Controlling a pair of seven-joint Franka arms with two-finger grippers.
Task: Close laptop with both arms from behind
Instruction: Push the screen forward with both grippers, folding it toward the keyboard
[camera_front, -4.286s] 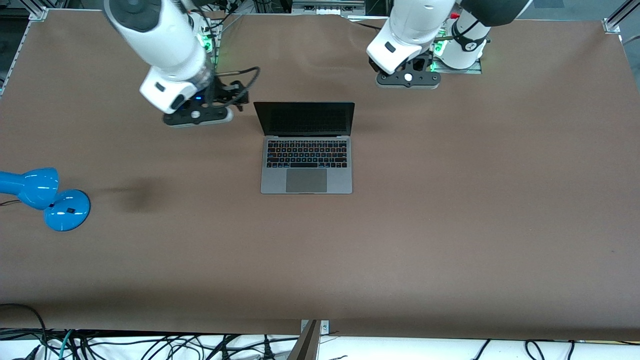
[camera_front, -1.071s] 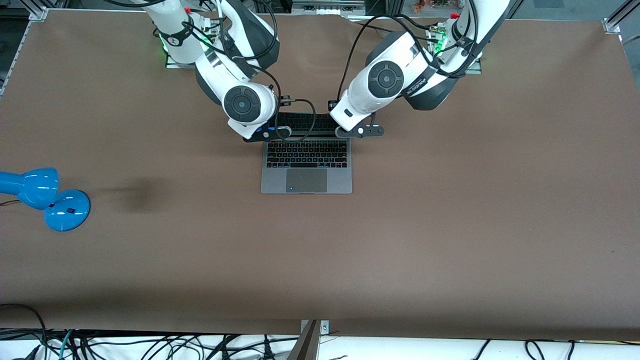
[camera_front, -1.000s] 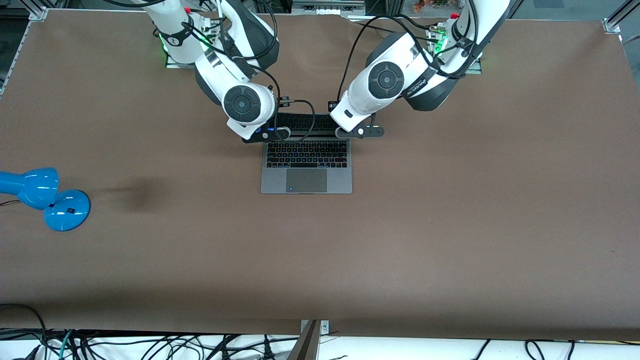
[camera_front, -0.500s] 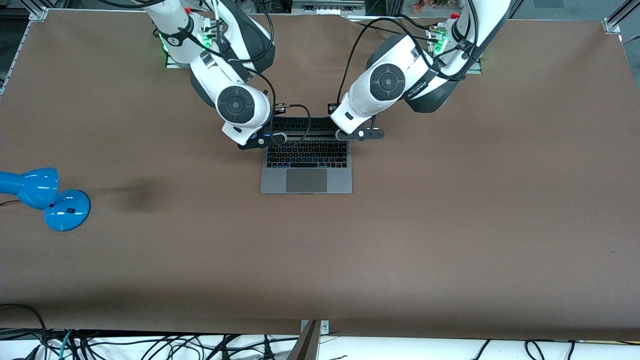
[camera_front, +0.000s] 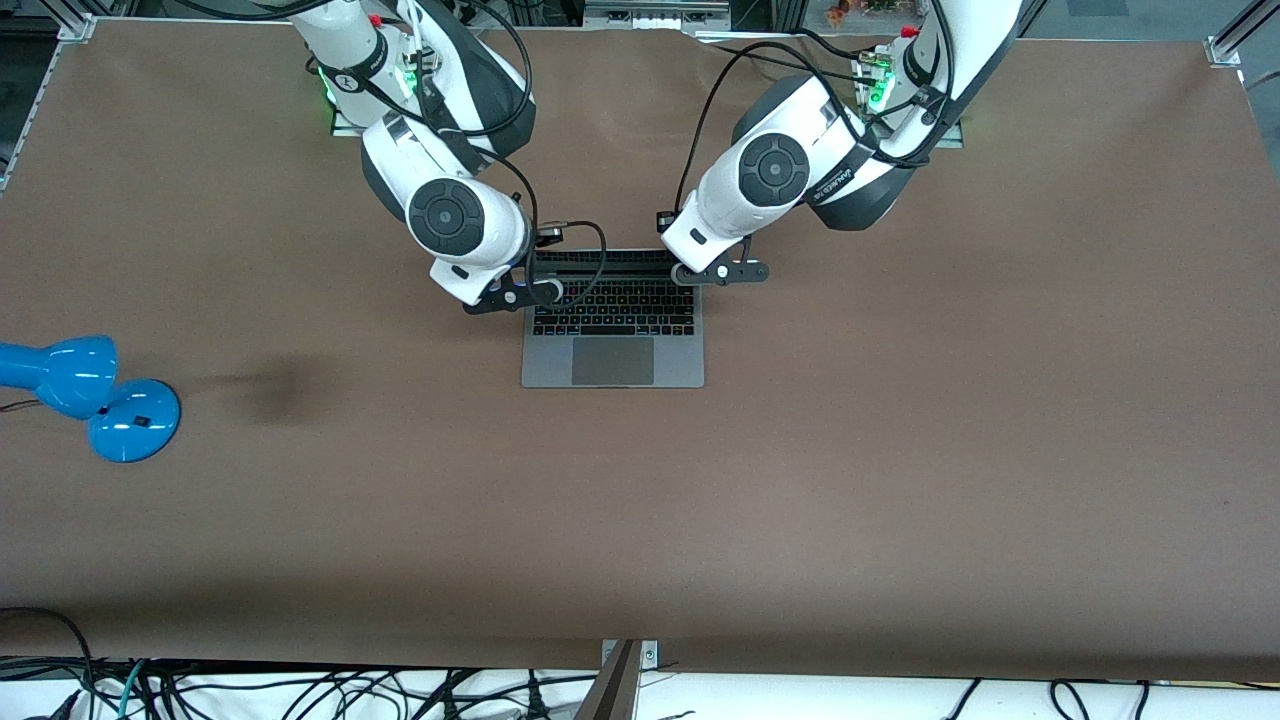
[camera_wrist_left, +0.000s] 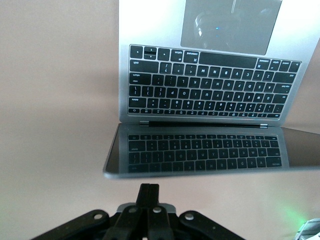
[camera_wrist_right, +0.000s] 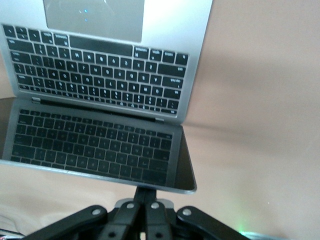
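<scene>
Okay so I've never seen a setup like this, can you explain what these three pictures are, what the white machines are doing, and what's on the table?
The white machines are two robot arms bolted along one edge of a brown table. The big picture looks down from a high camera facing them. The two smaller pictures come from cameras on each arm's wrist, looking past its tool. On the table lie an open grey laptop and, toward the right arm's end, a blue desk lamp. The left tool and the right tool are both shut and hold nothing. Each sits at the top edge of the tilted screen, one near each corner, apparently to push it down. The lid is partly lowered, its dark glass mirroring the keyboard.
</scene>
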